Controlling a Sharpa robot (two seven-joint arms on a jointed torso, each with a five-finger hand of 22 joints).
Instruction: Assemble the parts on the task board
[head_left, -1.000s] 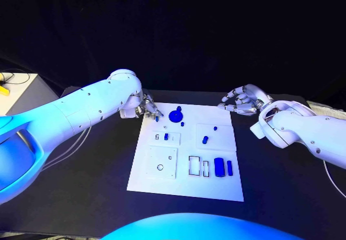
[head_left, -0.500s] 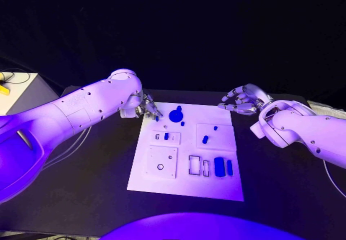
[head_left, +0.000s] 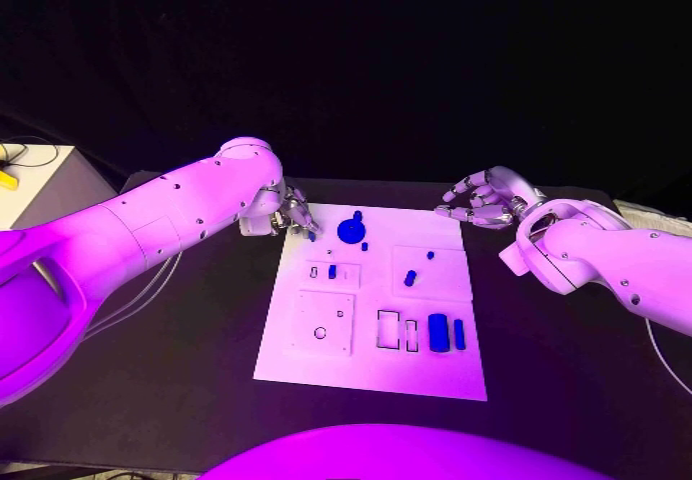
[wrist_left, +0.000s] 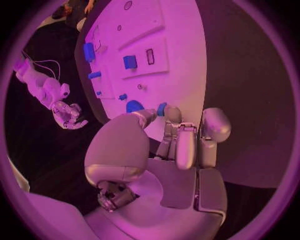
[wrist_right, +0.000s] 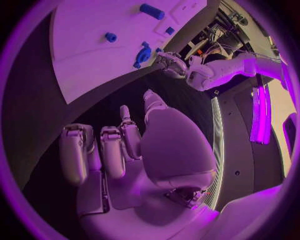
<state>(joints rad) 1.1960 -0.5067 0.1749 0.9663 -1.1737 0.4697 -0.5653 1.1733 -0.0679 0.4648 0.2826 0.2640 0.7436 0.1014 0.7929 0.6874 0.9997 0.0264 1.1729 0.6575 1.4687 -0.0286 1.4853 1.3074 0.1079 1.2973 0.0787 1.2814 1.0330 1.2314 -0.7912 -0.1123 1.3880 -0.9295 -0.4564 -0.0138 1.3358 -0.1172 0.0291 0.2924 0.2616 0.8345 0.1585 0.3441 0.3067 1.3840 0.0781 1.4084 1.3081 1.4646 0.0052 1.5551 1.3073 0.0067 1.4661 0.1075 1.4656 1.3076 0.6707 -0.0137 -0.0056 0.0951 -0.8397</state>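
Just beside left hand (head_left: 296, 217): blue part (head_left: 313, 236).

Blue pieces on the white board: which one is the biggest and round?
The round blue disc at the board's far end, near the left hand; the other blue pieces are pegs or blocks.

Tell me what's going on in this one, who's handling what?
The left hand is at the far left corner of the task board, pinching a small blue part at its fingertips, beside a round blue part. The right hand hovers off the board's far right corner with fingers curled, holding nothing. Other blue parts lie spread over the board.
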